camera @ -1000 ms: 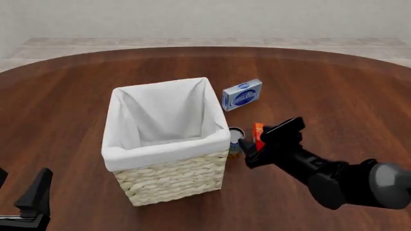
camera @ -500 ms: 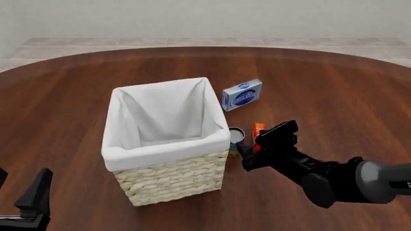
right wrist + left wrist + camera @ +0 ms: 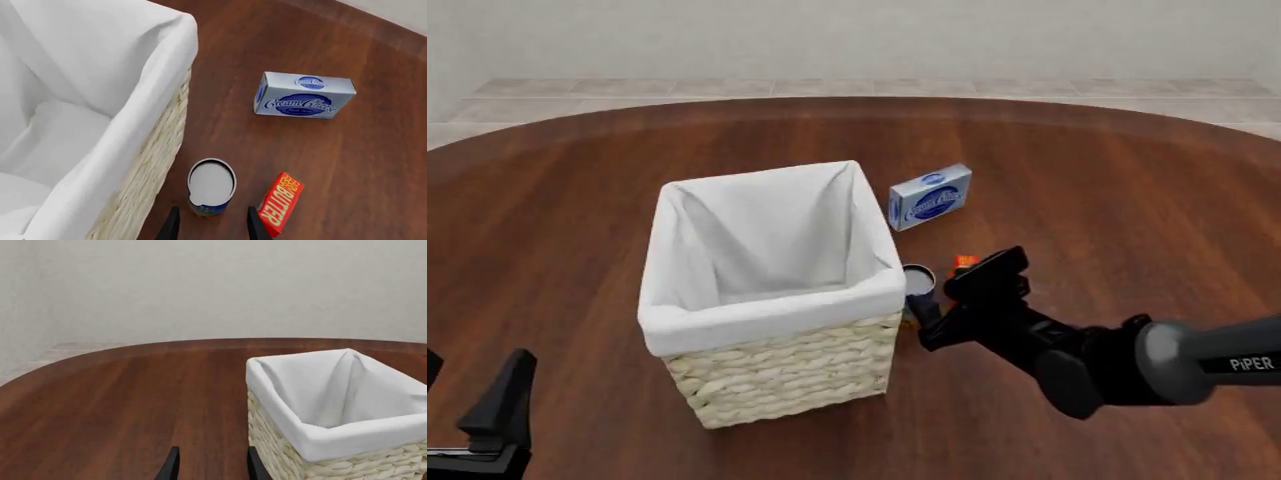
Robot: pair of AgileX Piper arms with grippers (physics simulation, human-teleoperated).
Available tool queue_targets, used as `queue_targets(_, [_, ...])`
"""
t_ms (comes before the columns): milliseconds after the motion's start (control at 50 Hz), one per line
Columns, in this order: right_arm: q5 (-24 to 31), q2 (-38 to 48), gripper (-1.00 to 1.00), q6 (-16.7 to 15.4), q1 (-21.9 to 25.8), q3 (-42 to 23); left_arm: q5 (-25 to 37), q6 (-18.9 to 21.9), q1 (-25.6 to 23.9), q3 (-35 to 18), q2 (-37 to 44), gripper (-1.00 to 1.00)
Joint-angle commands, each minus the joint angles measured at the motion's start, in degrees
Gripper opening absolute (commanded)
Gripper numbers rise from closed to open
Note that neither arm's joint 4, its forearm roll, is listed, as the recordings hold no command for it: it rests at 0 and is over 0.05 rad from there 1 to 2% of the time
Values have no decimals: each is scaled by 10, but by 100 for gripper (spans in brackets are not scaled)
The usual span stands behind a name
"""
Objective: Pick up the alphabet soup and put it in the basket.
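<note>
Where wicker basket [image 3: 787, 375] ends, cylindrical alphabet soup [image 3: 211, 187] stands.

We see a simulated room, bare and home-like: a round dark wooden table [image 3: 627, 170] fills most of the frame, pale floor tiles [image 3: 868, 88] run along the top, and a plain whitish wall [image 3: 200, 285] closes the upper edge.

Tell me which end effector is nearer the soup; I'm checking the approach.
Right. The right end effector hovers just over the soup; the left end effector sits beyond the basket, far away.
</note>
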Motion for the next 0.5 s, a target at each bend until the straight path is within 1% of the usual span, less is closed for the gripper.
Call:
queue_targets(20, [4,21,100,-6,-1,-17,0,0,0,0,0,100])
queue_targets(220, [11,37,100,-11,4,-34,0,0,0,0,0,100])
queue_targets(280, [18,38,100,-16,-2,-43,0,0,0,0,0,100])
queue_targets(500, [20,42,100,-18,4,-45,0,0,0,0,0,100])
